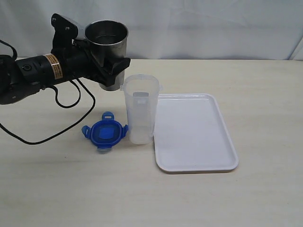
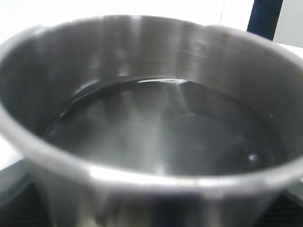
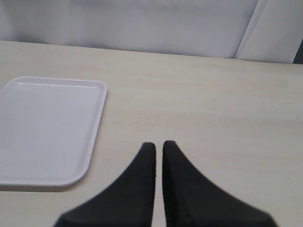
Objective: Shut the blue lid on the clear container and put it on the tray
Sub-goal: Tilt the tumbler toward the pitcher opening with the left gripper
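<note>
**Lid off, container not on tray: nothing of the task done yet**

Ext view: left pincer [image 1: 111, 71] is clamped round a steel cup [image 1: 106, 40], held upright off the table [image 1: 246, 198]. Clear container [image 1: 140, 111] stands open just below & in front of that pincer. It's on the table, base just beside the tray [image 1: 194, 137] edge, not on it. Blue lid [image 1: 105, 132] lies flat lower down from the pincer, near the container on the side away from the tray. Tray sits beyond the container from the pincer, nothing on it. Right pincer not in this view.

L wrist view: nearly all steel cup [image 2: 156, 61], which looks to have liquid in it. Jaws hidden here.

R wrist view: right pincer [image 3: 158, 158] is pinched to a thin slit w/ nothing between. Tray [image 3: 47, 127] lies ahead & off to one side of it, apart. Lid & container not seen.

Progress, as I judge it: both steps left, i.e. lid on & snapped, then container onto tray. Left pincer is busy w/ the cup.

Surface: pale wood-look table, flat. White backdrop [image 3: 142, 23] behind; no more of the room shows
</note>
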